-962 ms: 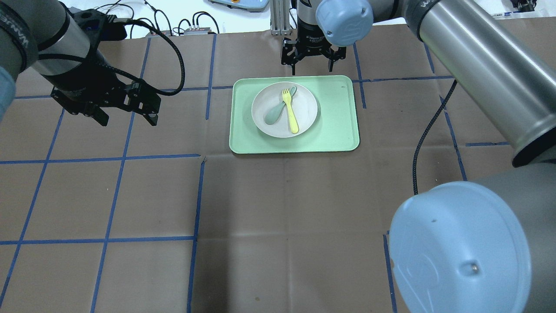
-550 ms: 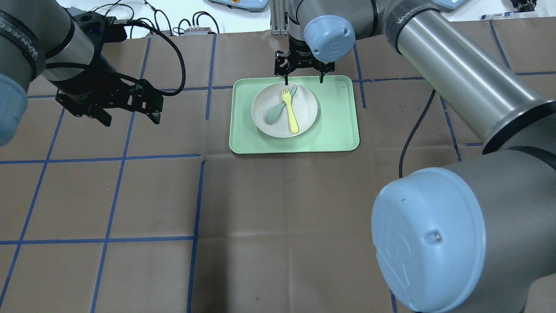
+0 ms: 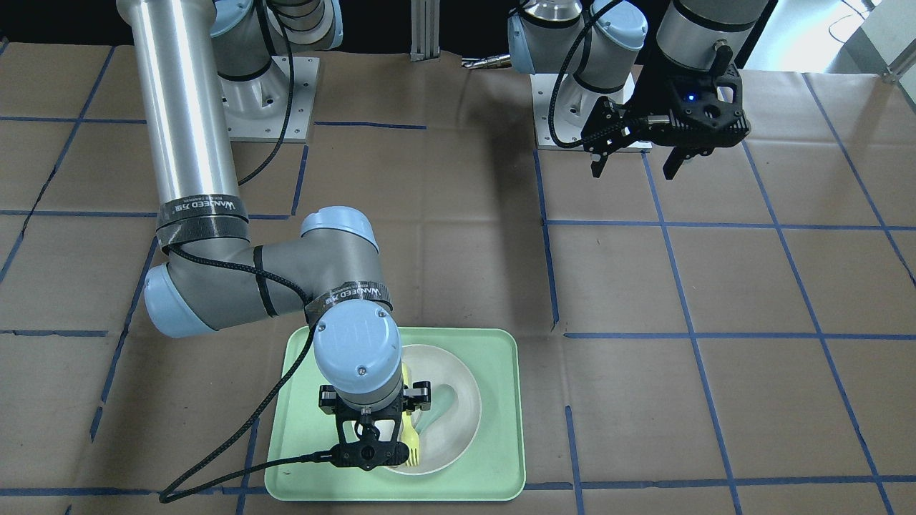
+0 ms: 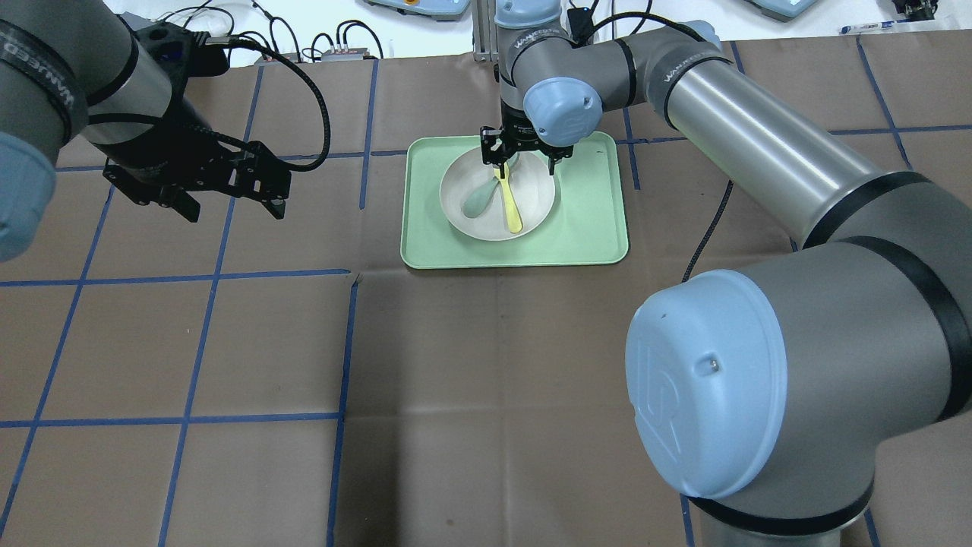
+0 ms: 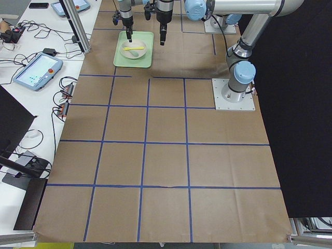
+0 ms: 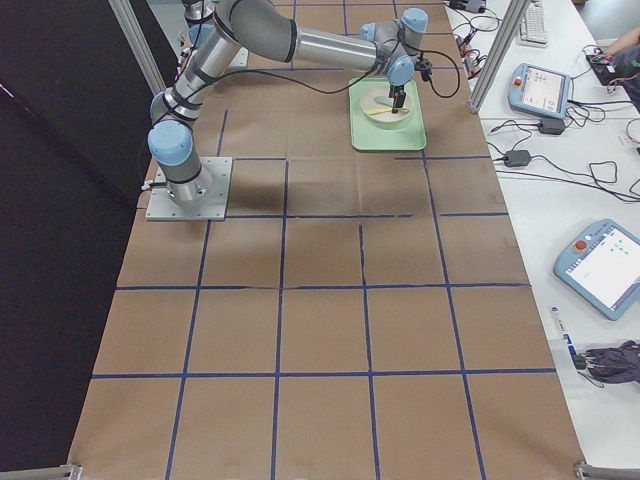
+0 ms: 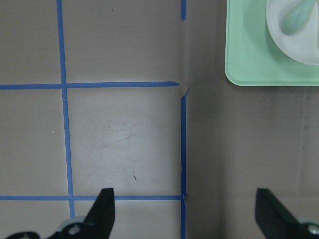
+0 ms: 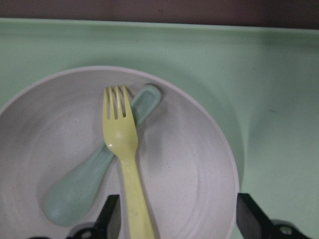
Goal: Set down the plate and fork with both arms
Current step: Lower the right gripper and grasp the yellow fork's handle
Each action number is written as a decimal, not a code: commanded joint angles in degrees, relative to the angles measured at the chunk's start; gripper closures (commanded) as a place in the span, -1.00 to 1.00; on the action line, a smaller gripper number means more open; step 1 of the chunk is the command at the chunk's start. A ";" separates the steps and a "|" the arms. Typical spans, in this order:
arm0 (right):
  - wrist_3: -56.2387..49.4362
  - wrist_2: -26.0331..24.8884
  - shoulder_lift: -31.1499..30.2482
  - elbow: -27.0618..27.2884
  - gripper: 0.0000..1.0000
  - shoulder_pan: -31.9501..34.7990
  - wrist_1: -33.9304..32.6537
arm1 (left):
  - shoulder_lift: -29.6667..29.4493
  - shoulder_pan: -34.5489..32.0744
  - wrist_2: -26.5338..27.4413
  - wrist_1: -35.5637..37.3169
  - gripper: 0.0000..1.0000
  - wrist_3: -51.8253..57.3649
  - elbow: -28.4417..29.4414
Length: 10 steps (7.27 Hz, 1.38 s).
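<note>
- Right gripper [image 4: 519,158] points straight down over the plate [image 8: 189,169] — jaws wide, straddling the fork [image 8: 121,142], seemingly not touching it.
- Left gripper [image 4: 231,203] hovers above the surface [image 4: 456,365] — jaws wide.

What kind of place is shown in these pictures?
Most likely a robotics lab: two silver-grey tubular robot arms bolted to a brown-paper table gridded with blue tape, and grey touchscreen control pendants lying on white side benches.

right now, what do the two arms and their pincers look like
The left arm and right arm are silver-grey tubes with light-blue joint caps and black bands lettered in white. The left pincer and right pincer are black, two-fingered, each fed by a black cable; a blue light shows on the left one.
</note>
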 commanded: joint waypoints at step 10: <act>-1.06 0.56 0.86 2.42 -0.03 1.61 -3.38 | 0.72 -0.92 0.16 0.12 -1.00 0.58 -1.20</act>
